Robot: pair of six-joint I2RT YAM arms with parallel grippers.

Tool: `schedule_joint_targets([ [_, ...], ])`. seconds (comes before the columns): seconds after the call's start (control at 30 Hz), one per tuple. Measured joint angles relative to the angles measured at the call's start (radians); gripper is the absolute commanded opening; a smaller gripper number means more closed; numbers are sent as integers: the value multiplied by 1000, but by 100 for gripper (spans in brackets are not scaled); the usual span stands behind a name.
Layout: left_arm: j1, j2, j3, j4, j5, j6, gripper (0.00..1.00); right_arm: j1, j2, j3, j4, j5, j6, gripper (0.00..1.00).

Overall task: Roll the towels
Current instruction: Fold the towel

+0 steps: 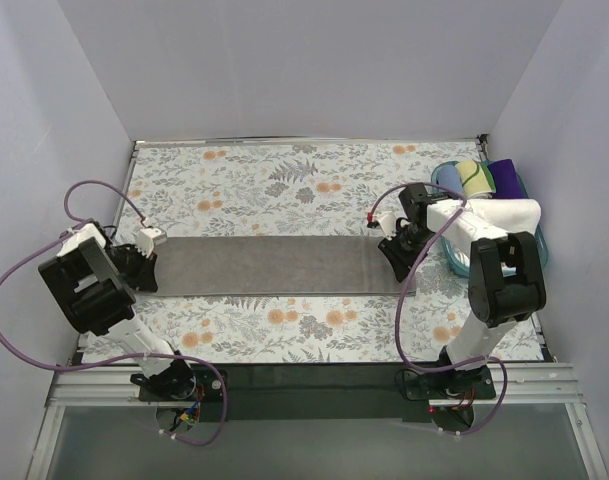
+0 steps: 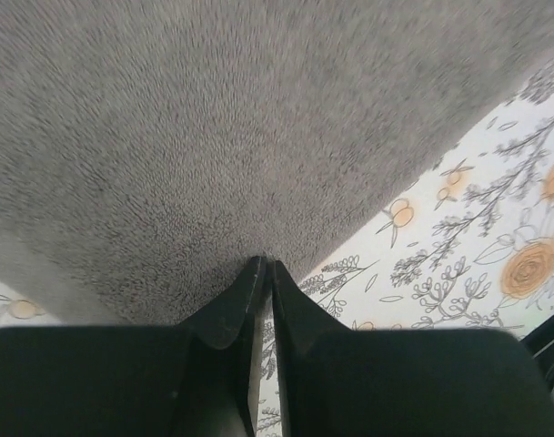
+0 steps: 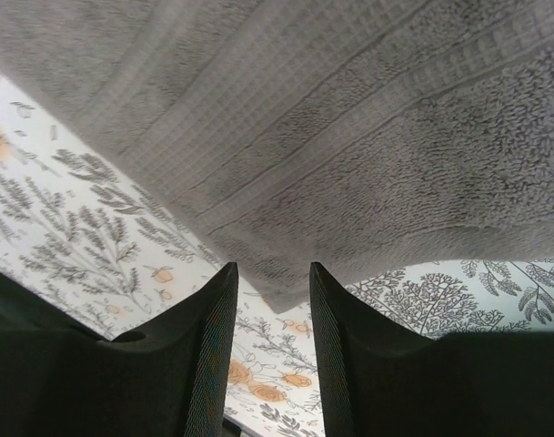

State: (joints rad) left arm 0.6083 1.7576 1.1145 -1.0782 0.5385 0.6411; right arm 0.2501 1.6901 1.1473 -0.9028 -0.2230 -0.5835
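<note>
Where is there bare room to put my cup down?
Two bare strips of floral covering: a wide one between the grey towel and the back wall, a narrower one between the towel and the arm bases. It is crowded at the towel's ends, by the left hand and right hand, and around the blue basket.

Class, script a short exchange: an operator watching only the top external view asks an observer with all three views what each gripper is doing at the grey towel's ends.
Operator: Is the left gripper closed at the towel?
Observer: Left wrist view: jaws almost shut, tips at the towel's edge. Whether cloth is pinched, I can't tell.
Operator: And the right gripper?
Observer: Right wrist view: jaws apart, the towel's corner showing in the gap between them.
</note>
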Motion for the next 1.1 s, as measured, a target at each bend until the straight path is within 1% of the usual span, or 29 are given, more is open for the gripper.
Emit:
schedule_joint_targets([
  [0.1, 0, -1, -59, 63, -68, -53, 3, -1, 30, -24, 34, 44, 7, 37],
  [0.27, 0, -28, -79, 116, -117, -158, 1, 7, 57, -57, 50, 94, 8, 34],
  [0.33, -2, -28, -76, 122, -128, -187, 2, 9, 57, -54, 45, 97, 8, 34],
  [0.43, -1, -26, -58, 115, -138, -195, 8, 9, 57, -19, 18, 76, 14, 34],
  [0.47, -1, -26, -45, 108, -133, -189, 11, 8, 56, 8, 12, 65, 22, 31],
  [0.53, 0, -27, -8, 82, -98, -175, 13, 6, 52, 70, 11, 45, 40, 27],
  [0.63, 0, -43, 44, 58, -31, -175, 13, 6, 48, 177, 33, 23, 85, 21],
  [0.67, -2, -52, 58, 56, -13, -179, 13, 6, 48, 196, 44, 19, 97, 16],
  [0.77, -16, -67, 87, 62, 34, -208, 13, 6, 66, 225, 73, 13, 134, 10],
  [0.9, -37, -63, 90, 106, 51, -281, 13, 6, 163, 224, 111, 44, 164, 5],
  [1.0, -50, -39, 90, 153, 53, -344, 12, 5, 259, 217, 137, 88, 174, 4],
  [1.1, -57, 3, 83, 201, 41, -391, 12, 5, 283, 245, 148, 119, 185, 3],
])
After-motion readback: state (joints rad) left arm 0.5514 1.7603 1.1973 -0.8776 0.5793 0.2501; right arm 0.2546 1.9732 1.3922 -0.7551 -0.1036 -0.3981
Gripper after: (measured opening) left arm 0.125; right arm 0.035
